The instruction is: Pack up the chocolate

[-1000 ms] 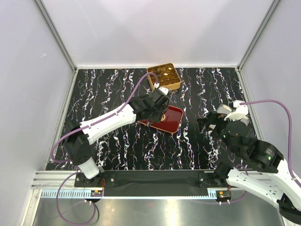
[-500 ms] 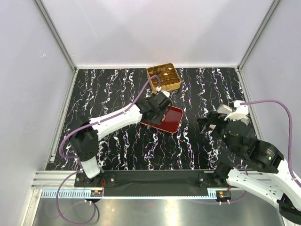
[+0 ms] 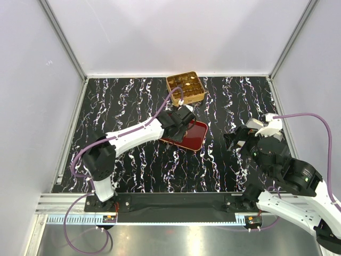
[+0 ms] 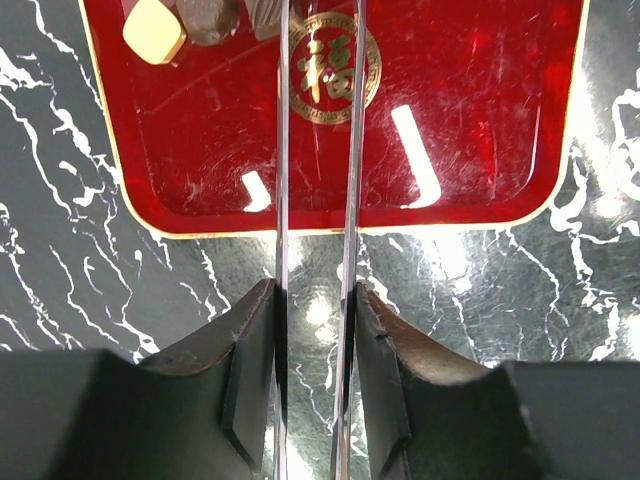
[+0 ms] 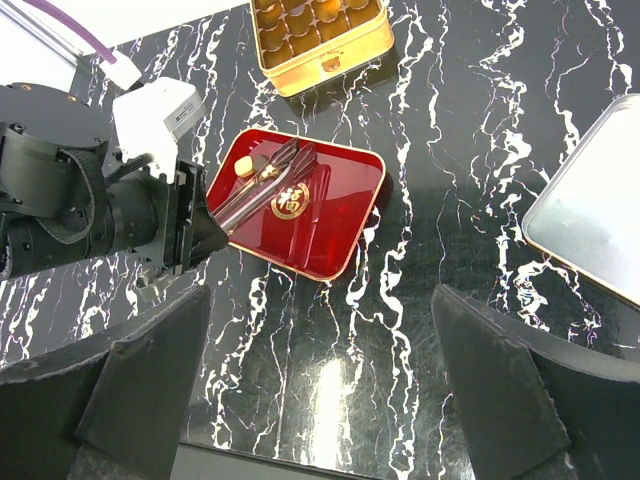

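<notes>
— How many of each thing were there?
— One red tray (image 4: 470,110) and one gold tin (image 5: 325,62) on the dark marbled worktop (image 3: 133,165). Three pieces of chocolate (image 4: 153,30) lay in one tray corner: one cream, two dark and cut off.
— Did the views differ?
— Only the right wrist view clearly showed a silver sheet (image 5: 590,215), itself cut off. The right end effector (image 5: 325,380) gaped wide, empty. The left end effector (image 4: 319,40) reached over the tray on thin blades (image 4: 283,150). Their tips showed over the tray in the right wrist view, but any grip could not be told.

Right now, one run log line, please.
left gripper holding tongs over tray | right gripper open, empty | chocolate in tray
</notes>
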